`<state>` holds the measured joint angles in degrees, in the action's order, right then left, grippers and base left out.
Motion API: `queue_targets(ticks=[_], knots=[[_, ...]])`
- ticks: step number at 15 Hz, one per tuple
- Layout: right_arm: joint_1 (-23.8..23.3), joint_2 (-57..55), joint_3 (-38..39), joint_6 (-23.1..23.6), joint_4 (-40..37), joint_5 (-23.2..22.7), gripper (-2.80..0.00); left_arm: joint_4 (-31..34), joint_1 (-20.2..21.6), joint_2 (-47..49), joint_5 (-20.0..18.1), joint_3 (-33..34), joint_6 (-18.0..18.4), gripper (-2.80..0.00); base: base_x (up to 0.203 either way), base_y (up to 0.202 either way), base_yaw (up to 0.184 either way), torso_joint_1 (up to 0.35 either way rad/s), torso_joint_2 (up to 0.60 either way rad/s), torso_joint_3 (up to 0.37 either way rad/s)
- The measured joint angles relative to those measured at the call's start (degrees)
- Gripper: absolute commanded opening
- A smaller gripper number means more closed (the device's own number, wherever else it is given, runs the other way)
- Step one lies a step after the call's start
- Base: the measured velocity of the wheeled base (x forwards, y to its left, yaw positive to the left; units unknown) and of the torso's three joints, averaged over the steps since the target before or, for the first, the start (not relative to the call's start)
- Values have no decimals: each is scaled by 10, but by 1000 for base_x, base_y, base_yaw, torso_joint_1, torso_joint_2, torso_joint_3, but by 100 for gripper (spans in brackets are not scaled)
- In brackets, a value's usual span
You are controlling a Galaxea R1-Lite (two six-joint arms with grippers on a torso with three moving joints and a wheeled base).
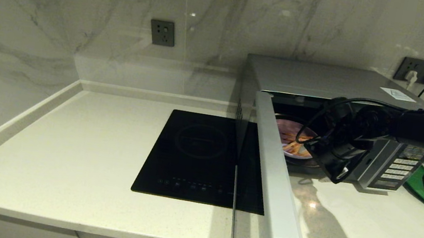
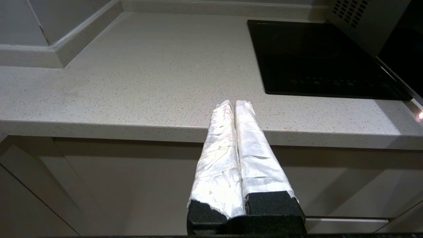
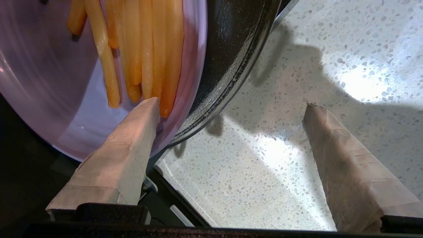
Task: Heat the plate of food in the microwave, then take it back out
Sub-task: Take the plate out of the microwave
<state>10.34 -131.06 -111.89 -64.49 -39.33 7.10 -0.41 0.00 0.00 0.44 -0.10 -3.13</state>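
Head view shows the microwave (image 1: 326, 83) at the bench's (image 1: 74, 165) back right corner, its door (image 1: 277, 187) swung wide toward the front edge. Inside, on the dark glass turntable (image 3: 231, 62), sits the plate of food (image 1: 291, 137). The right pincer (image 1: 326, 155) hangs at the cavity mouth, its 2 fingers spread apart: one taped finger (image 3: 129, 145) lies over the plate's near rim beside the fries (image 3: 145, 49), the other over bare bench. The left pincer (image 2: 234, 105) waits off the bench's front edge, fingers pressed together, holding nothing. A black hob (image 1: 194, 154) lies beside the microwave.

Head view overlooks countertop (image 1: 62, 164), left wrist low, right wrist close
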Motion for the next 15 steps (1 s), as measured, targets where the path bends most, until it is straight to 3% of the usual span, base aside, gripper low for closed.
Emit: queue_targets(ticks=[15], knots=[[-9,14,36,-9,-1,3,0,0,0,0,0,0,0,-280,0,0,0,0,0,0]])
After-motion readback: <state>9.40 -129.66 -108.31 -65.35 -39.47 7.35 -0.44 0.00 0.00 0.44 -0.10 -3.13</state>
